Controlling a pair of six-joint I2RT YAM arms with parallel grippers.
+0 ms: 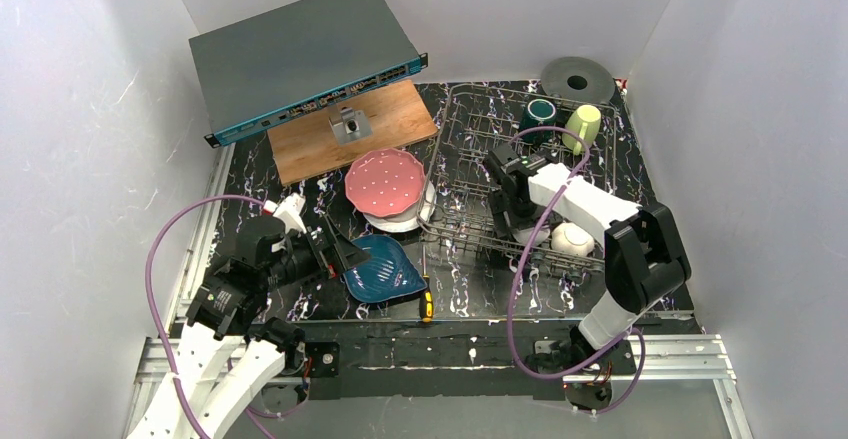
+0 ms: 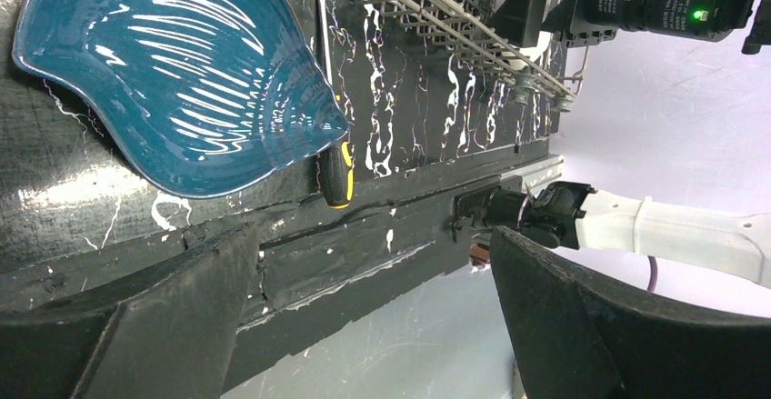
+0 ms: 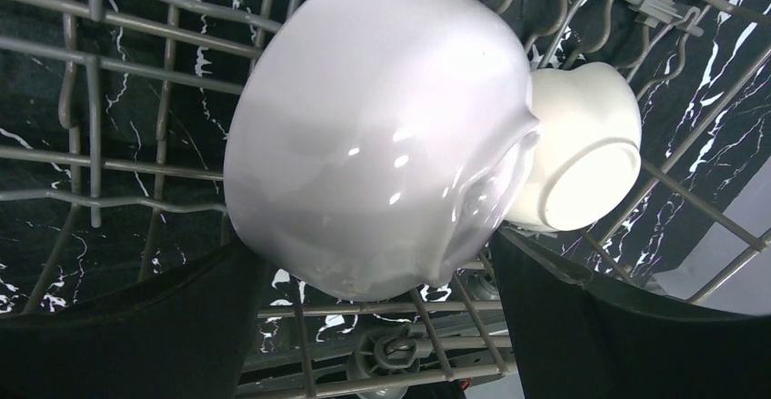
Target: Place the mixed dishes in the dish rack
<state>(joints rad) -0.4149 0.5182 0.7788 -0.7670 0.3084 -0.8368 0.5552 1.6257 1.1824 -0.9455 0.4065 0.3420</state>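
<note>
White bowl [image 3: 382, 126], hidden by arm overhead, being shown by wrist camera in dish rack [image 3: 82, 158], between wide-open, empty right gripper [image 3: 375, 254] fingers.

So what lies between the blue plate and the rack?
The screwdriver, lying beside the blue plate, short of the rack; top view shows it.

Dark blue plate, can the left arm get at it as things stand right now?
Probably yes. The jaws of the left arm stand open just beside the dark blue plate, with nothing between; the screwdriver lies on the plate's far side.
</note>
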